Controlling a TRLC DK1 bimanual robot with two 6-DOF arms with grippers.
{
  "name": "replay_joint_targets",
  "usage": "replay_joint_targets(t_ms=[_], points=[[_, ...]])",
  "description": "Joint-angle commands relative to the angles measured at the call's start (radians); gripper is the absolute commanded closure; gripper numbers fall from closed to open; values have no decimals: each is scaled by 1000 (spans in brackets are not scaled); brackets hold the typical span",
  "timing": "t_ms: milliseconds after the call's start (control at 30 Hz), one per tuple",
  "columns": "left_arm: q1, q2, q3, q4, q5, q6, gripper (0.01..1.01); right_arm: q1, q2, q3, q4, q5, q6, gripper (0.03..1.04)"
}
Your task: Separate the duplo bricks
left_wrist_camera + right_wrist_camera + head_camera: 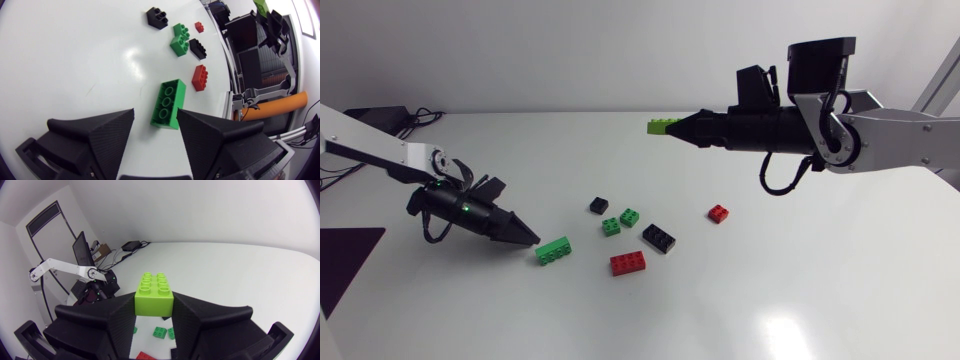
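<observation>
A long green brick (553,250) lies on its side on the white table, just ahead of my left gripper (533,240). In the left wrist view its near end (168,103) sits between the tips of the left gripper (155,122), whose fingers stand open with a small gap to the brick on the left side only. My right gripper (686,128) hangs high above the far half of the table, shut on a lime-green brick (663,126). The right wrist view shows that lime brick (154,294) pinched from both sides by the right gripper (154,309), studs up.
Loose bricks lie mid-table: a small black one (598,205), two small green ones (611,226) (629,216), a longer black one (658,237), a red one (627,262) and a small red one (718,212).
</observation>
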Motion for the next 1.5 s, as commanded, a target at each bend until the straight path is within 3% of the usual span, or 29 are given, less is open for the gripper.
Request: replay_joint_targets(t_ms=[0, 267, 533, 1367, 1467], points=[[-27, -192, -73, 29, -30, 53, 407, -8, 9, -10, -4, -8, 8, 951], [-167, -520, -305, 277, -284, 58, 407, -3, 12, -14, -2, -6, 6, 951], [-351, -647, -577, 621, -567, 85, 408, -6, 10, -14, -5, -6, 5, 951], [-407, -561, -661, 830, -680, 147, 443, -8, 21, -12, -4, -6, -1, 951], [-418, -551, -673, 859, -688, 143, 487, -8, 24, -15, -1, -6, -1, 951]])
